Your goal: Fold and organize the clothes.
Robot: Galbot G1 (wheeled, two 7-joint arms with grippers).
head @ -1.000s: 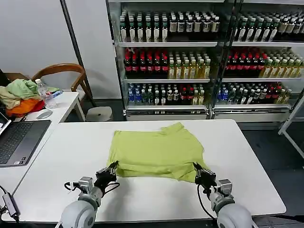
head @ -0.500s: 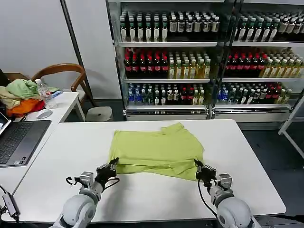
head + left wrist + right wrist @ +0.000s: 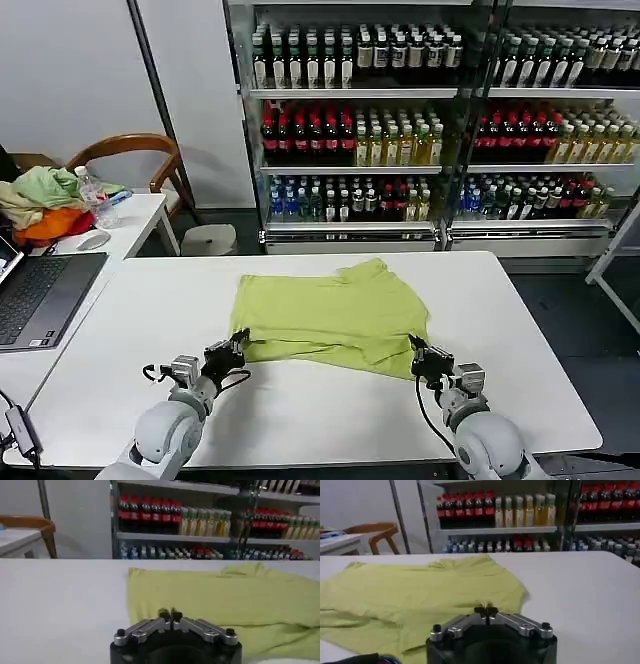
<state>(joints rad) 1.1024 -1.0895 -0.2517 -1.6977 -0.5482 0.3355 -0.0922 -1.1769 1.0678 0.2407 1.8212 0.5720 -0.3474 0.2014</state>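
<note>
From the head camera, the T-shirt point(image 3: 330, 318) lies flat in the middle of the white table point(image 3: 520, 330), with its near edge folded up a little. The left gripper point(image 3: 232, 352) sits at the shirt's 7 o'clock corner, right at the cloth edge. The right gripper point(image 3: 427, 362) sits at the shirt's 5 o'clock corner, also right at the edge. Off at 9 o'clock, a laptop point(image 3: 40, 295) lies on a side table point(image 3: 135, 222), and a pile of clothes point(image 3: 40, 203) sits farther back at 10 o'clock beside a water bottle point(image 3: 92, 196). A wooden chair point(image 3: 135, 150) stands behind that table. Shelves of drink bottles point(image 3: 400, 120) fill the back at 12 o'clock. In the left wrist camera, the left gripper point(image 3: 170, 615) has its two tips pressed together, low over the table at the shirt's point(image 3: 225, 597) edge; I cannot tell if any cloth is pinched. In the right wrist camera, the right gripper point(image 3: 486, 612) also has its tips together, over the shirt's point(image 3: 420, 597) near edge, and again I cannot tell if cloth is caught between them.
</note>
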